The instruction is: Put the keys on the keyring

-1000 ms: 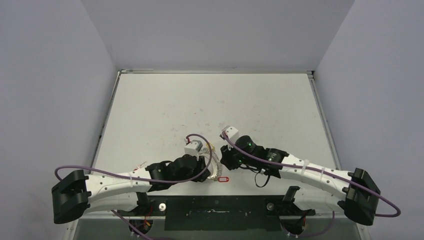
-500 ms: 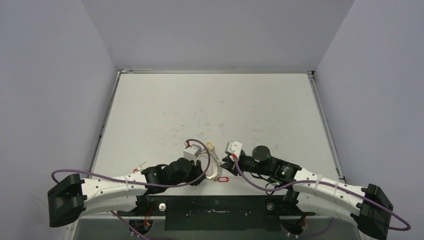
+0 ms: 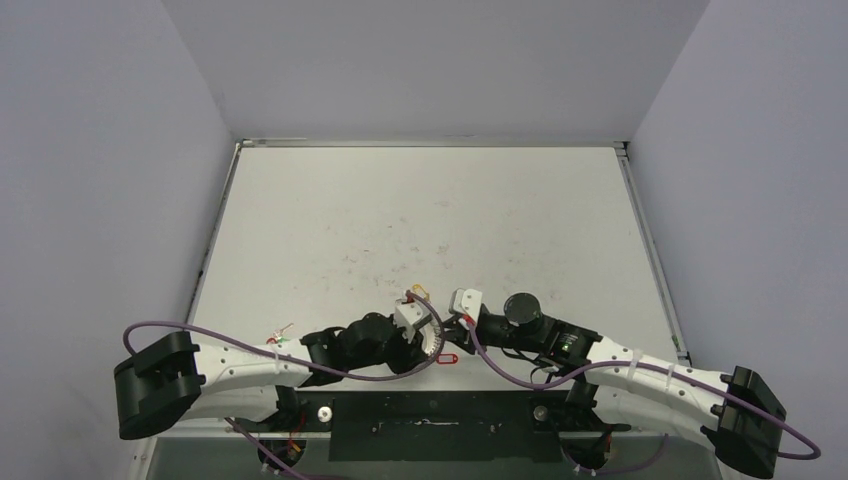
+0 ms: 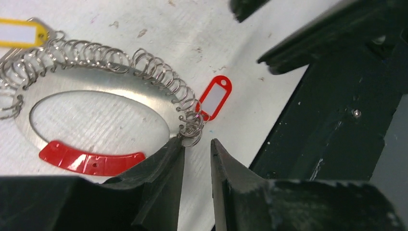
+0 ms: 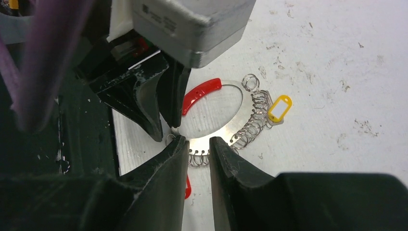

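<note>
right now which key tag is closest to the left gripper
The red tag, lying just past the left gripper; the yellow tag sits across the keyring, far from it.

Top cam sits high behind the arms (image 3: 250,365) looking down over the whole counter (image 3: 420,210), and both wrist cams stare close-up past their jaws at the same keyring (image 4: 110,84) from opposite sides.

Scuffed white table (image 3: 420,210), keyring (image 4: 96,84) lying flat near its front edge, yellow tag (image 4: 19,33) and red tag (image 4: 215,97) alongside
</note>
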You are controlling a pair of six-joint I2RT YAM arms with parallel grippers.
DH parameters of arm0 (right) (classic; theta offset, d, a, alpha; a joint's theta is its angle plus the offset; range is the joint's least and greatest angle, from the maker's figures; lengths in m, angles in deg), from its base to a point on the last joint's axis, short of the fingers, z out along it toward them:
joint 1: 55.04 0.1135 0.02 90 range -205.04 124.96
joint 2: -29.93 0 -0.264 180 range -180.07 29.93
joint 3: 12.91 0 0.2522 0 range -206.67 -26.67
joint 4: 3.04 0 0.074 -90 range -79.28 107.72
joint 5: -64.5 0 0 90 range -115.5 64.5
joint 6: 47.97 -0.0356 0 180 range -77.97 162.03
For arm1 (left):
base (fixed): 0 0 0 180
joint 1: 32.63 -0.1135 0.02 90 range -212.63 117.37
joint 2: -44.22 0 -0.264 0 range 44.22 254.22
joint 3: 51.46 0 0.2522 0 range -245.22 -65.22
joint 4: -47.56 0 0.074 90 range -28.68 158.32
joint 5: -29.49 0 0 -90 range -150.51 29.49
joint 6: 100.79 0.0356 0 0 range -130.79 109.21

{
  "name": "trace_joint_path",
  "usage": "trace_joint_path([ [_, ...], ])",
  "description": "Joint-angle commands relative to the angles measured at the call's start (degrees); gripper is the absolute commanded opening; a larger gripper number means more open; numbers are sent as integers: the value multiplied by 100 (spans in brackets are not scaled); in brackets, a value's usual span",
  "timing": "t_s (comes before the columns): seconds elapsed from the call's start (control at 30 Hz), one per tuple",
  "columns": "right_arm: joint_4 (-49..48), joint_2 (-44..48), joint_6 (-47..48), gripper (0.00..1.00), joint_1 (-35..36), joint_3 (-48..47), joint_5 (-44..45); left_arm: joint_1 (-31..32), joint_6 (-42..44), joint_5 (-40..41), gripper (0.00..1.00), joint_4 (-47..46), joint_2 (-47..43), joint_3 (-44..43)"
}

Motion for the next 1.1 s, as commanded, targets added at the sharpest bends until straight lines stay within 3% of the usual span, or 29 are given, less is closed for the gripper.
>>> trace_joint_path([
  [0.0, -207, 135, 71, 24, 52, 58, -52, 30, 1214, -697, 25, -672, 211, -11],
  [0.3, -86, 326, 80, 24, 53, 139, 81, 34, 2836, -1227, 27, -670, 177, 218],
  [0.57, 66, 162, 135, 22, 53, 58, -9, 39, 3646, -1446, 23, -1185, 61, 602],
  [1.07, -99, -497, -25, 20, 160, -24, -46, 48, 4039, -1418, 20, -1476, 441, 538],
])
